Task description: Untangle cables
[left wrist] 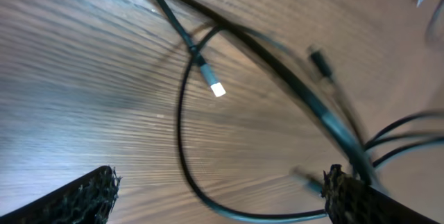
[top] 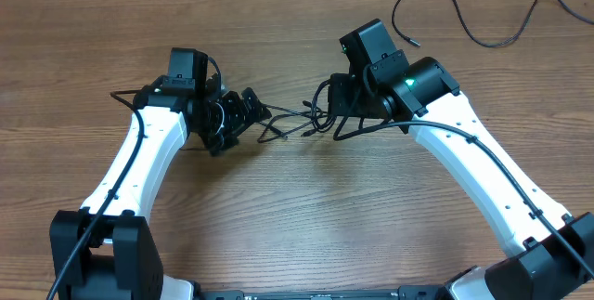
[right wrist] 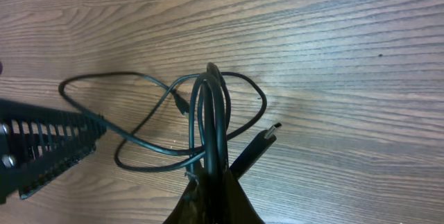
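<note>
Pinching the looped bundle of thin black plug-ended cables (right wrist: pixel 208 113) is your right pincer (right wrist: pixel 211 182) | your left pincer (left wrist: pixel 218 182) spread, nearer the loose strands | tangle stretches crosswise between both above the wooden surface (top: pixel 306 216).

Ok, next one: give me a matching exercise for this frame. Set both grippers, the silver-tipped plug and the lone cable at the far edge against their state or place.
1. left gripper
2. right gripper
3. silver-tipped plug
4. lone cable

A. shut on bundled cables
B. alone at the far right of the table
C. open
D. ungripped, under the left wrist camera

Pairs: 1-C, 2-A, 3-D, 4-B
</note>
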Available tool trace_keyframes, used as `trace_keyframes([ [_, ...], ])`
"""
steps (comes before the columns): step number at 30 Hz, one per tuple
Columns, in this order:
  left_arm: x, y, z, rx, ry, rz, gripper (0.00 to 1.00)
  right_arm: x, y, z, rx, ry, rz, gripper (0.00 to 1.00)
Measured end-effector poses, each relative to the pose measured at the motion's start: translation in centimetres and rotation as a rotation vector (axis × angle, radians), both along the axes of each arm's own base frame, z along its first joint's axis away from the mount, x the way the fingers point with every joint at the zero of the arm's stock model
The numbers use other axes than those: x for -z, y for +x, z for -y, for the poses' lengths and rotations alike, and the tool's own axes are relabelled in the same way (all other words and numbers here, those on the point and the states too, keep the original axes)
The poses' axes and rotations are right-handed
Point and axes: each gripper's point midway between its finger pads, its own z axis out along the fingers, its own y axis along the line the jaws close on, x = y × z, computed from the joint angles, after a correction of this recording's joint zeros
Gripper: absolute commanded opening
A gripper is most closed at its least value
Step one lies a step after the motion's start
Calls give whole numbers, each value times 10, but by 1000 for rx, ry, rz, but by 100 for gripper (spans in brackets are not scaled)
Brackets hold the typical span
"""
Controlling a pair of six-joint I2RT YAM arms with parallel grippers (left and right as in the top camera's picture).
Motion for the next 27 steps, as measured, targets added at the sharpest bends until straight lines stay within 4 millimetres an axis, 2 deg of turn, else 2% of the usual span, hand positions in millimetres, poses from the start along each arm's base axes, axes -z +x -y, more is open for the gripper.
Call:
trace_keyframes([
  [4, -6, 7, 6, -98, -68, -36, 97, 0, -1, -1, -3, 6, -5, 4],
  [7, -13, 12, 13, -121, -126, -37, 90, 0, -1, -1, -4, 7, -5, 4],
  [10, -25, 18, 25, -94, -216, -4, 93, 0, 0, -2, -4, 9, -2, 4],
  [12, -36, 24, 34, -62, -276, 36, 87, 0, 1, -3, -6, 14, 0, 4],
  [14, -43, 26, 39, -42, -316, 56, 86, 2, 1, -5, -11, 21, -6, 4],
  [22, -41, 28, 36, -108, -317, 12, 89, 17, 1, -12, -27, 29, -57, 4],
  [27, -36, 32, 30, -179, -288, -14, 88, 17, -2, -17, -42, 52, -74, 4],
])
